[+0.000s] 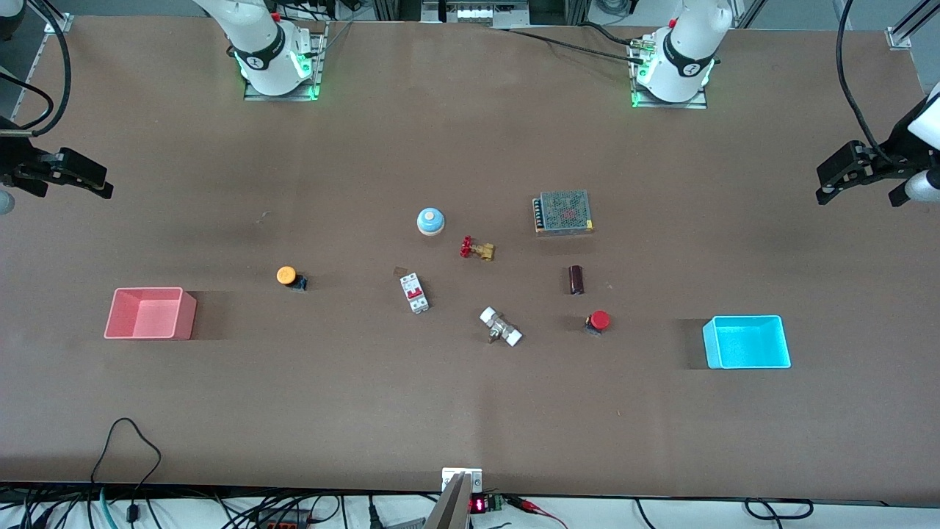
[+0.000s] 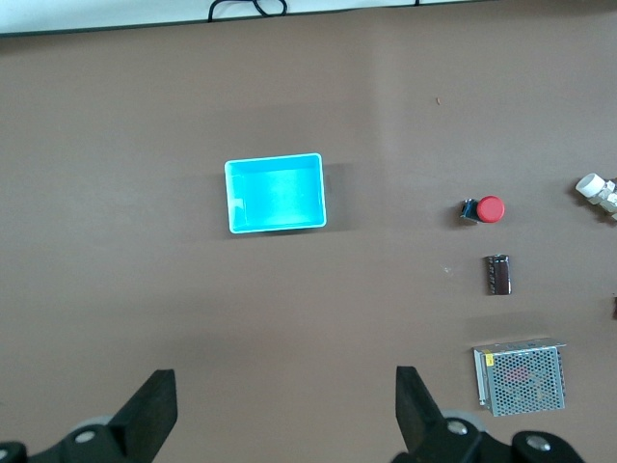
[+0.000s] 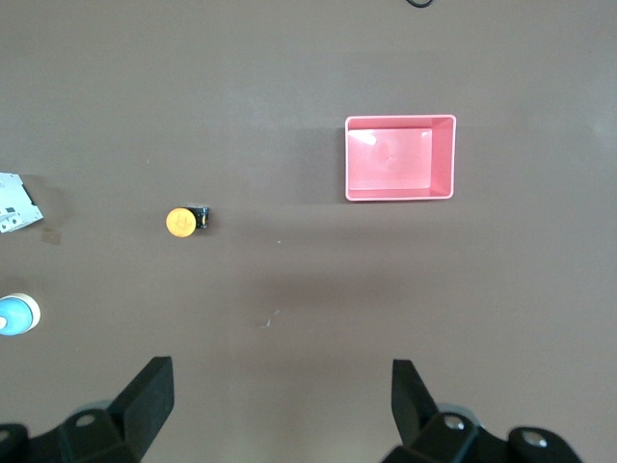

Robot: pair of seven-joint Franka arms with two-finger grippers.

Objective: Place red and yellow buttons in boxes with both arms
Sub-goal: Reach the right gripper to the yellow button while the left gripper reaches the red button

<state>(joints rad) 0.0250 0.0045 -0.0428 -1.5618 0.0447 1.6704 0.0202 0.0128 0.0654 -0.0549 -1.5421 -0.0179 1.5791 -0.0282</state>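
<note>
The red button lies on the table between the middle and the cyan box; the left wrist view shows both the button and the empty box. The yellow button lies beside the empty pink box; both show in the right wrist view, button and box. My left gripper hangs open and empty, high over the left arm's end of the table. My right gripper hangs open and empty, high over the right arm's end.
In the middle lie a blue dome on a beige base, a brass valve with a red handle, a white circuit breaker, a white-ended fitting, a dark cylinder and a mesh-covered power supply.
</note>
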